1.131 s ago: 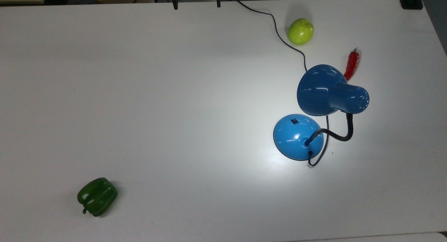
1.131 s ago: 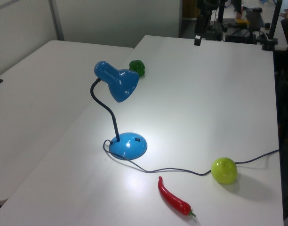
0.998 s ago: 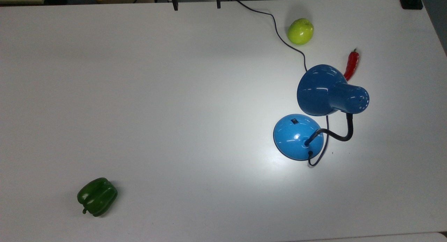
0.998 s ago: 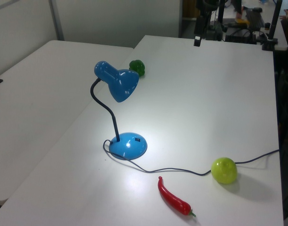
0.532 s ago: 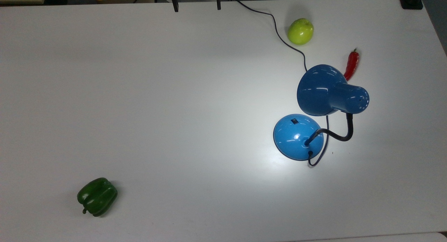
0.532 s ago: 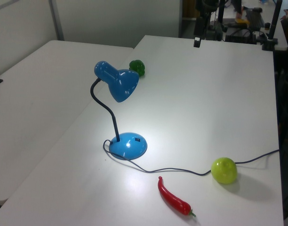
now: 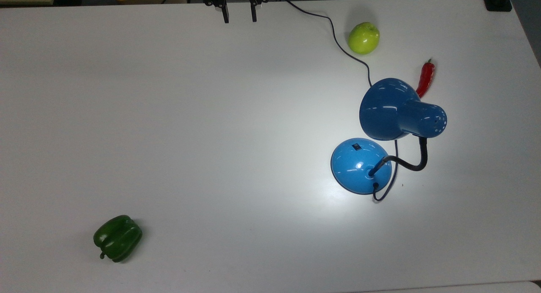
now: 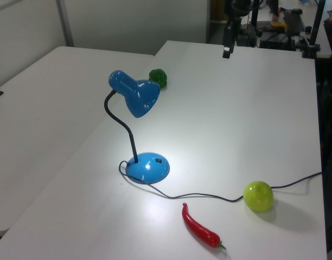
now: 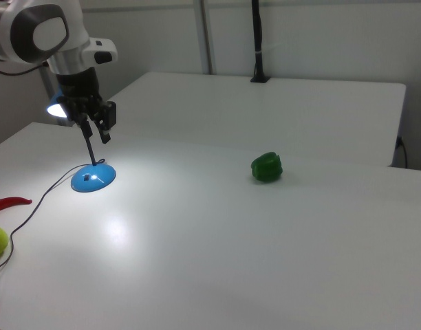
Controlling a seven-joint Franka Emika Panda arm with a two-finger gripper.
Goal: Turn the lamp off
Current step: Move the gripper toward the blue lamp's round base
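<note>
The blue lamp stands at the top view's right, its cone shade (image 7: pixel 386 109) raised on a black gooseneck above the round dome base (image 7: pixel 359 166). A small black switch (image 7: pixel 357 147) sits on the base, on the side under the shade. The lamp is lit and throws a bright patch on the white table (image 7: pixel 211 136). My gripper (image 7: pixel 239 15) hangs open and empty over the table's top edge in the top view, far from the lamp. In the left view the gripper (image 8: pixel 227 51) is beyond the lamp base (image 8: pixel 148 167). In the right view the gripper (image 9: pixel 97 132) is above the base (image 9: pixel 93 177).
The lamp's thin black cord (image 7: pixel 334 35) runs from the base past a green apple (image 7: pixel 363 38) to the table's top edge. A red chili (image 7: pixel 425 78) lies beside the shade. A green bell pepper (image 7: pixel 117 238) sits at the top view's lower left.
The gripper has come further in over the table from the top view's top edge, and its fingers stand closer together. The lamp and the other objects have not moved.
</note>
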